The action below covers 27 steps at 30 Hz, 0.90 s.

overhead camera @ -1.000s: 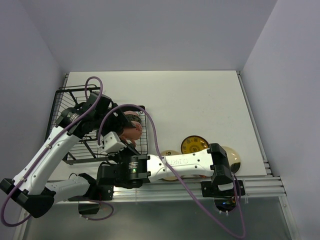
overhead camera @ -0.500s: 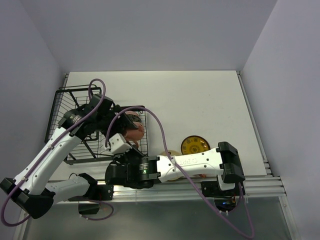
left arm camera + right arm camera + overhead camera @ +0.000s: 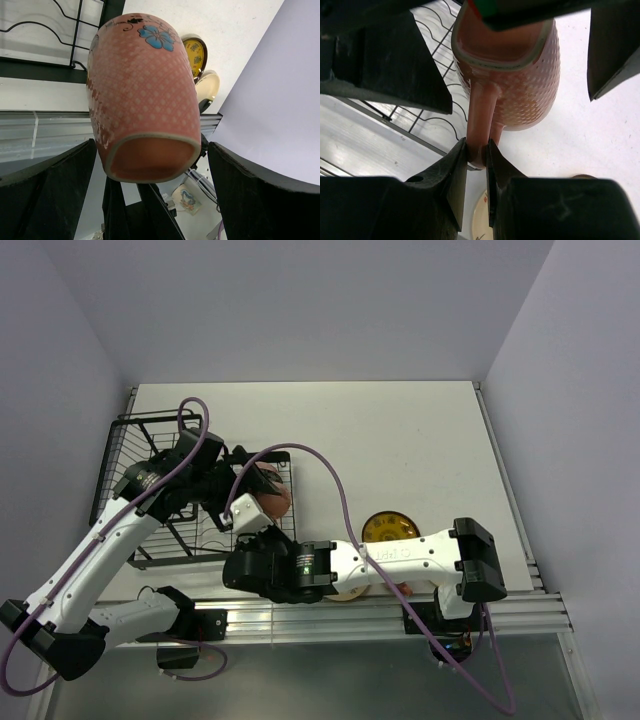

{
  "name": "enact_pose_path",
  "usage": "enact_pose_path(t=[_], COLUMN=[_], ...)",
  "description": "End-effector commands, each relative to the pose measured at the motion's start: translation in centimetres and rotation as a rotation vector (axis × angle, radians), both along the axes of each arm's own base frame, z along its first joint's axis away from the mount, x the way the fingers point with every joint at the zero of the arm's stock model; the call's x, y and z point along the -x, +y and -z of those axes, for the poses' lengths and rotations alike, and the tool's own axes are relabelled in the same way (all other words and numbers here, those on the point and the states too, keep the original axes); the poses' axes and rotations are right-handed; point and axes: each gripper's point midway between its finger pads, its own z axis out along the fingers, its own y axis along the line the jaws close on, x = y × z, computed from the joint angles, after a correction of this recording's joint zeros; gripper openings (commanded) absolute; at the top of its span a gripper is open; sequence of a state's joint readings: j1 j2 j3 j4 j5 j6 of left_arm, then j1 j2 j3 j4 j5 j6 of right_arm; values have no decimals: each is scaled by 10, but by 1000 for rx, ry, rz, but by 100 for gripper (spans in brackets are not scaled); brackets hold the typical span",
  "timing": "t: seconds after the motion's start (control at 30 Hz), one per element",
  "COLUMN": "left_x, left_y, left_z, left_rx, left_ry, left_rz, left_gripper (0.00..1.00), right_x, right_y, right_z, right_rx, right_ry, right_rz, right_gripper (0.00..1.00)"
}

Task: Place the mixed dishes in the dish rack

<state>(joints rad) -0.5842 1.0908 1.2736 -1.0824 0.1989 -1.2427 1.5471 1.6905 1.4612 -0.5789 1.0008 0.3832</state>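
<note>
1. Right gripper (image 3: 478, 146): the fingers are pressed onto the handle of the pinkish-orange dimpled ceramic mug (image 3: 517, 80) and pinch it from both sides. In the overhead view the right gripper (image 3: 262, 536) sits at 6 o'clock of the mug (image 3: 271, 496).

2. Left gripper (image 3: 150, 145): the fingers (image 3: 47, 200) are spread wide, one on each side of the mug (image 3: 142, 85). A gap shows on the right-hand side. On the other side contact cannot be ruled out, as the finger edge and the mug wall nearly merge. The mug's open mouth faces this wrist camera, and a blue flower marks its wall.

3. Mug location: raised off the white table (image 3: 400, 440), at the 3 o'clock edge of the large black wire dish rack (image 3: 140, 445), with the rack wires (image 3: 432, 120) just beside it.

4. Other dishes: the mustard-yellow patterned round plate (image 3: 390, 528) lies flat on the table at 4 o'clock of the mug, well apart from it. A cream round plate (image 3: 345, 592) lies at 7 o'clock of the yellow plate, mostly hidden under the right arm.
</note>
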Motion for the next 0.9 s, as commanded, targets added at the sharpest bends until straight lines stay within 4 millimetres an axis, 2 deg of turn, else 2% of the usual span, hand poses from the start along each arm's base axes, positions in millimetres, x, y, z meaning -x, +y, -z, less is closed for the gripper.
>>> enact_pose_path(t=[0.0,0.1,0.13,0.37,0.43,0.67,0.77,0.87], left_x=[-2,-7,-10,-34,-37,-41,-46,-52], left_y=[-1,-2,-1,10,11,22,29,32], left_z=[-7,-9,-14,-32,-41,-48,-62,-87], left_rx=[4,-3,-4,-57,-59,-96,-101,-90], left_ry=[-36,-53,-66,-132,-157,-179,-224,-299], left_rz=[13,17,16,-1,-1,-3,-6,6], left_gripper=[99,99,99,99,99,99,99,99], right_x=[-8,-6,-6,-5,-7,-13,-13,-14], right_y=[2,4,2,-5,-8,-16,-18,-18], right_z=[-42,-42,-37,-36,-35,-28,-26,-24], right_rx=[-156,-184,-178,-199,-199,-198,-199,-203], right_ry=[-42,-30,-27,-20,-17,-15,-17,-14], right_rz=[25,7,4,-12,-12,-4,-3,-5], right_gripper=[0,0,0,0,0,0,0,0])
